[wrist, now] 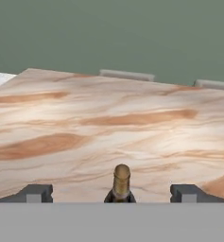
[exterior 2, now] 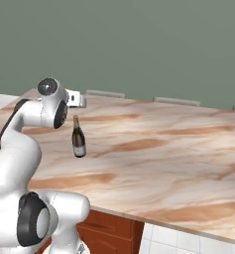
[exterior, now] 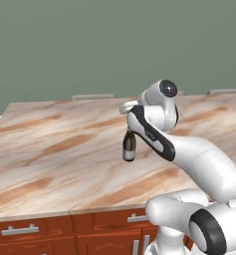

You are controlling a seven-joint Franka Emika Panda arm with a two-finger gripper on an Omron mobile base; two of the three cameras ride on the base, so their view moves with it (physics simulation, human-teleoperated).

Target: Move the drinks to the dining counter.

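The dark wine bottle (exterior 2: 79,139) stands upright on the dining counter (exterior 2: 178,163). Its neck is gold-foiled, its label pale.

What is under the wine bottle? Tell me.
The wine bottle stands upright on the dining counter, bare veined marble around it. The arm hides part of the bottle in the left base view.

Your white arm rises from the base, folds back at its dark-jointed elbow and reaches forward, with the wrist held high. Your hand (wrist: 111,193) points ahead and slants down toward the counter, and in the hand view its two dark fingertips (wrist: 35,193) stand far apart at either side of the frame, jaws spread wide with nothing pressed between the pads. In the base views the big round wrist joint hides most of the hand.
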